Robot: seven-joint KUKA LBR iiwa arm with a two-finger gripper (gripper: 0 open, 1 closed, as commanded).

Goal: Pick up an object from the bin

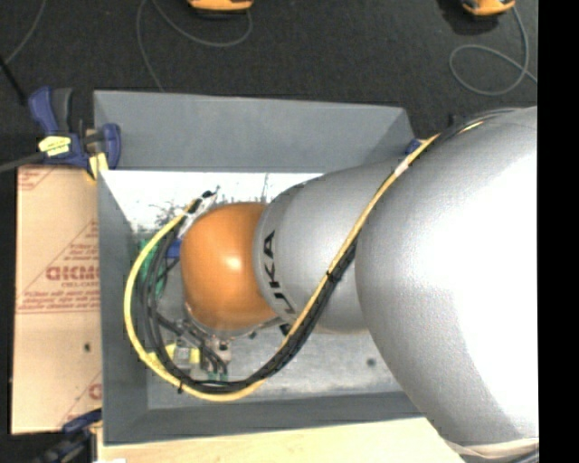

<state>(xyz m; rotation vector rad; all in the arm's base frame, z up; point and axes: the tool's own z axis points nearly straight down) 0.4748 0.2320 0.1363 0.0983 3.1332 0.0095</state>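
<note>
Background stuff, for what it's worth: there's a dark, almost black carpet-like floor (pixel 308 63) running across the top and down the left side. A couple of thin cords lie loose on it. One thin pale cord loop (pixel 210 42) curls round near the top, left of centre. It's just under a small orange-and-black rounded object (pixel 220 4) that's cut off by the top edge, so I can't really tell what it is. A second thin pale cord (pixel 455 61) makes a bigger loop toward the top right, near another orange-and-black object (pixel 488 5), also cropped. The two orange bits are well apart from each other.
</note>
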